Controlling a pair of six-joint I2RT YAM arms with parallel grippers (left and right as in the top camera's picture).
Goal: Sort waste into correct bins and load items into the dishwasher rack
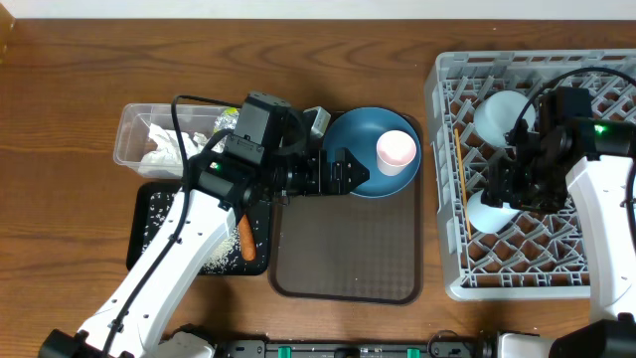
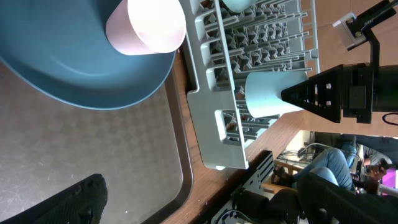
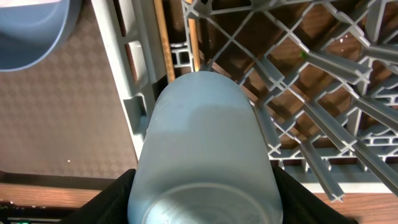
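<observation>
Right tool [image 3: 202,205] pinches the blue cup [image 3: 202,143] by its sides, over the rack's [image 1: 444,149] left edge. I judge it light, stiff and slick, best held mid-wall. Left tool [image 1: 353,171] is spread beside the plate [image 1: 350,129]. I count 2 cups, the pink cup [image 1: 396,151] included, 1 plate, 1 bowl [image 1: 502,114].

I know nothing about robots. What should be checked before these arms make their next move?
1. Right claw grips the light blue cup: ok, held between its fingers.
2. Cup over the dishwasher rack: ok, near its edge.
3. Rack spot beneath the cup free: cannot tell, the cup hides it.
4. Bowl clear of the cup: ok, they sit apart.
5. Left claw open: ok, jaws wide, holding nothing.
6. Blue plate ready to lift: not ok, the pink cup stands on it.
</observation>
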